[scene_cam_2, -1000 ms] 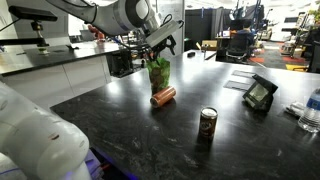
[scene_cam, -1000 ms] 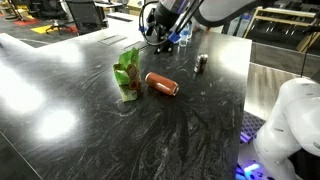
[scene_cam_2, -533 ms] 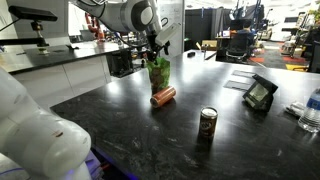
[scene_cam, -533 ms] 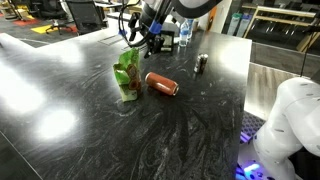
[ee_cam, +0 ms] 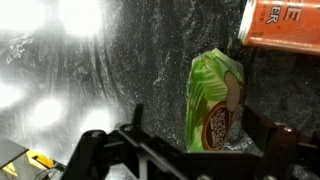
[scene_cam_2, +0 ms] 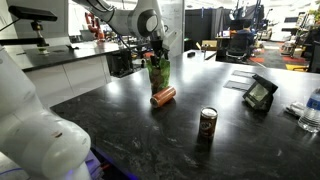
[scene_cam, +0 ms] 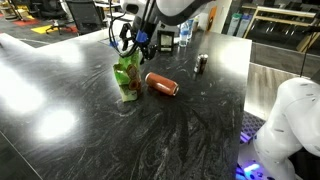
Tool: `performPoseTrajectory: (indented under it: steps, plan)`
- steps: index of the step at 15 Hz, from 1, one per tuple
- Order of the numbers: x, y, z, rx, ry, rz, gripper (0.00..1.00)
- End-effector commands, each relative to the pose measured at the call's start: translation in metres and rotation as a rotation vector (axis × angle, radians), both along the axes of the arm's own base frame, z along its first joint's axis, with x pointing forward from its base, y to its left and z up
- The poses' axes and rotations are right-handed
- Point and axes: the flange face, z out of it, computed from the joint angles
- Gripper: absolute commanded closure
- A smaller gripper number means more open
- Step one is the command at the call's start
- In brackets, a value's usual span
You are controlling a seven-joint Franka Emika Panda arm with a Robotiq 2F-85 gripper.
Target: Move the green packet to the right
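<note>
The gripper (scene_cam: 135,48) is hanging wide open — holding nothing — with the green packet (ee_cam: 215,100) sitting just under the gap between its jaws.

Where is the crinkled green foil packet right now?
The crinkled green foil packet sits beside the lying orange-red can, just below the claw, in both exterior views.

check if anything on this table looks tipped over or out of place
The orange-red can lies on its side beside the green packet, while the dark can farther off stands upright. No spill is visible.
</note>
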Motion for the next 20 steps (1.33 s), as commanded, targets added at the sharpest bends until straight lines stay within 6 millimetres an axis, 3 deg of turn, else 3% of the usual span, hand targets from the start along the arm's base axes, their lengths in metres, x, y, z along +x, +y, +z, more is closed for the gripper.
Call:
performPoseTrajectory:
  steps: [1, 10, 15, 17, 20]
  plan:
    - [0.019, 0.002, -0.011, -0.017, 0.036, 0.022, 0.31]
    - [0.024, -0.002, -0.012, -0.026, 0.047, -0.018, 0.96]
    - [0.027, -0.001, -0.003, 0.019, 0.022, -0.067, 0.99]
    - [0.027, 0.002, 0.012, 0.051, -0.004, -0.118, 0.99]
    - [0.025, 0.005, 0.052, 0.1, -0.067, -0.205, 0.99]
